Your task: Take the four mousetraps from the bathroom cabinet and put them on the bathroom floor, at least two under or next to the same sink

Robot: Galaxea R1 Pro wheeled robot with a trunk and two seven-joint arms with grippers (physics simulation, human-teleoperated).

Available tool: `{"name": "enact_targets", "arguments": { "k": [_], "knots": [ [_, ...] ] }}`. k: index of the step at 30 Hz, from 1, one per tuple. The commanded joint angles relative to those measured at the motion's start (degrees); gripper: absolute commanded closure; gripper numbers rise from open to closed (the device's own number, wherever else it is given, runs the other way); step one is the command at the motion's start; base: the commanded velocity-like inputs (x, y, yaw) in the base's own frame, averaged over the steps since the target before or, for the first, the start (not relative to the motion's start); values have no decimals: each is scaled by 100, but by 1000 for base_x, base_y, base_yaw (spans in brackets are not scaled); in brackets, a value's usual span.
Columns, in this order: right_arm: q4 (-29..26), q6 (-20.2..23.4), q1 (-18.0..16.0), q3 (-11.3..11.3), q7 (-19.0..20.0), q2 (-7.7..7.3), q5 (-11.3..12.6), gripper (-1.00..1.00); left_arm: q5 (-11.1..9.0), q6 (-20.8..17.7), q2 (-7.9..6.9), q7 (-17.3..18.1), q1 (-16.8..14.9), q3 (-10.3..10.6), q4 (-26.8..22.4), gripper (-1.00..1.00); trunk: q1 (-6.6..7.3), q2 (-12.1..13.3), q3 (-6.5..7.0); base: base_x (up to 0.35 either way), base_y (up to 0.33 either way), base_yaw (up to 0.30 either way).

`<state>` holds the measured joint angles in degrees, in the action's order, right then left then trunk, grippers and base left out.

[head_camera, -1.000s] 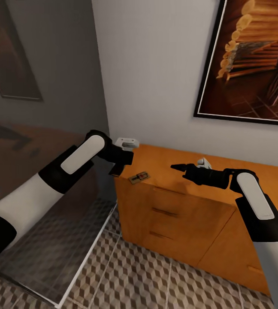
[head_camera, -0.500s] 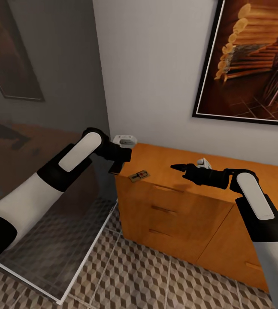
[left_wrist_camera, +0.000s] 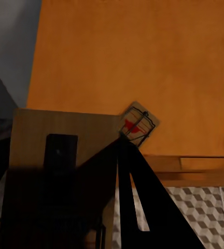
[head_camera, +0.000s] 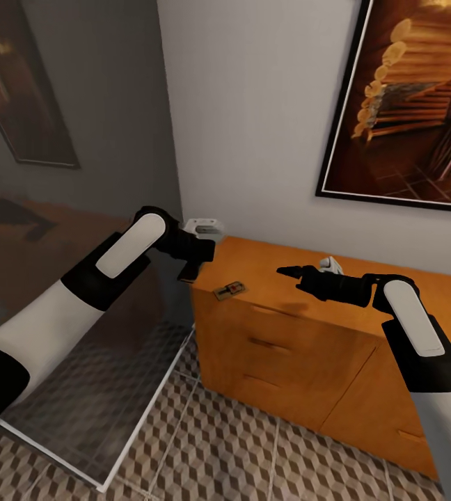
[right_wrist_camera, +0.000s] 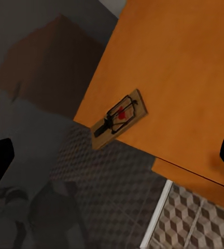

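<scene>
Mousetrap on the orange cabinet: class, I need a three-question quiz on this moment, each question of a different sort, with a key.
1. True or false: the mousetrap lies on the cabinet top near its front corner.
2. Which gripper is nearer the mousetrap in the head view? A) left gripper B) right gripper
3. Fill in: the floor tiles show a ____ pattern.

Key: 1 true. 2 A. 3 cube.

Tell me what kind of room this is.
Probably a tiled room in a home, perhaps a bathroom: cube-patterned floor tiles, an orange wooden cabinet carrying a mousetrap, and a framed picture above.
</scene>
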<state>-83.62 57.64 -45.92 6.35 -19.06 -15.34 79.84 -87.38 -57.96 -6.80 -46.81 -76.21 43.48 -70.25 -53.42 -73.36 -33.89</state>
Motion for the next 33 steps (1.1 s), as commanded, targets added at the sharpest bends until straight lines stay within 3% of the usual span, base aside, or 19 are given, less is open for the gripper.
{"name": "enact_targets", "arguments": {
  "k": [1, 25, 33],
  "knots": [
    [-5, 2, -5, 7, -59, -4, 58, -100, -43, -4, -1, -38, -8, 13, -4, 100, 22, 38, 12, 0, 0, 238],
    [-4, 2, -5, 7, -63, -4, 58, -100, -46, -13, 38, -39, -8, 27, 11, 100, 550, 1001, 443, 0, 0, 260],
    [3, 2, -5, 5, -63, -6, 58, -100, -52, 0, 64, -33, -8, 22, -40, 100, 550, 1001, 443, 0, 0, 26]
  ]
}}
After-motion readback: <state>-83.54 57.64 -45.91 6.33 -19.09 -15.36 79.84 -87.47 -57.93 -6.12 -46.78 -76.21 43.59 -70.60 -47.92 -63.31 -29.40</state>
